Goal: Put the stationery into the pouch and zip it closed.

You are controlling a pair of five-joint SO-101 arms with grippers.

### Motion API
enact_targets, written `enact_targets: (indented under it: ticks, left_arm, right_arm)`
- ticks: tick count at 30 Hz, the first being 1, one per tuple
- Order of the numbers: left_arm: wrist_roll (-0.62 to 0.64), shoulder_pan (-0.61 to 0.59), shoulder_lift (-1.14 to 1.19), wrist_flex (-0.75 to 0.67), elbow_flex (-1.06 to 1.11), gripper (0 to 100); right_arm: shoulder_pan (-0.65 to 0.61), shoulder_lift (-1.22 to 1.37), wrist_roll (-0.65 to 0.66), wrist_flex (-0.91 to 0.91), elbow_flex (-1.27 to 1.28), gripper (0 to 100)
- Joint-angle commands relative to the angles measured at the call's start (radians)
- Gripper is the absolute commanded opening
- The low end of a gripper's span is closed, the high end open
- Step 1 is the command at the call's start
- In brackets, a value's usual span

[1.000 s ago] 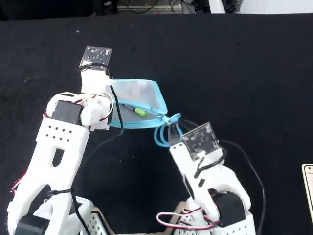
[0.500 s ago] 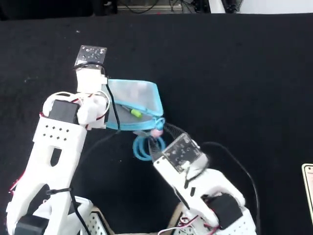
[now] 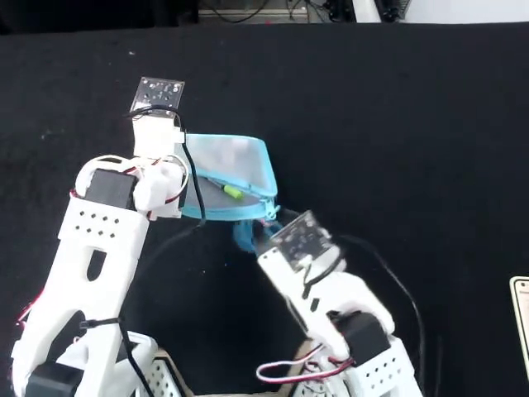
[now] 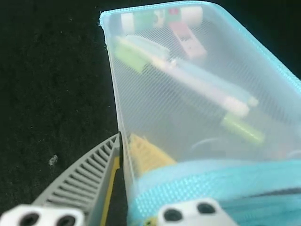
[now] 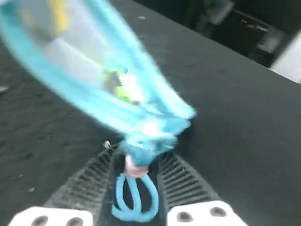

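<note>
A light-blue mesh pouch [image 3: 235,161] is held up above the black table with pens, a highlighter and erasers showing through its wall [image 4: 188,94]. A green-capped pen [image 3: 234,191] lies by the open zip edge. My left gripper [image 3: 188,197] is shut on the pouch's near-left corner [image 4: 127,155]. My right gripper [image 3: 252,234] sits at the pouch's near-right end, shut on the blue loop cord [image 5: 136,197] of the zip pull, just below its pink bead [image 5: 134,169]. That end of the pouch [image 5: 94,80] is lifted and blurred.
A pale card [image 3: 521,308] pokes in at the right edge of the table. Cables and dark equipment [image 3: 248,10] lie beyond the far edge. Both arm bases [image 3: 91,314] take up the near side; the black cloth [image 3: 397,132] spreads wide to the right.
My right gripper has swung left and nearer with the blue cord, the zip pull still at the pouch's near-right corner. The left arm and pouch shifted only slightly.
</note>
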Motion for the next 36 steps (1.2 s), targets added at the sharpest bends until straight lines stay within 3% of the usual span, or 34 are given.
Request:
enact_targets:
  ticks: [1,10,19,26,33,36]
  left_arm:
    - [-0.002,-0.012,0.021,0.015,0.008,3]
    - [-0.002,-0.012,0.021,0.014,0.008,3]
    - [-0.002,-0.012,0.021,0.014,0.008,3]
    - [-0.002,-0.012,0.021,0.014,0.008,3]
    - [-0.002,-0.012,0.021,0.017,0.008,3]
    - [-0.002,-0.012,0.021,0.018,0.008,3]
  right_arm:
    - [0.107,-0.079,0.002,-0.012,-0.071,1.0]
    - [0.140,-0.079,0.002,0.008,-0.077,1.1]
    - [-0.061,-0.079,0.005,0.052,-0.019,1.6]
    - [-0.063,-0.079,-0.057,0.043,0.004,17.5]
    - [-0.060,-0.067,-0.124,-0.157,0.133,17.7]
    - [-0.058,-0.071,-0.126,-0.161,0.130,17.7]
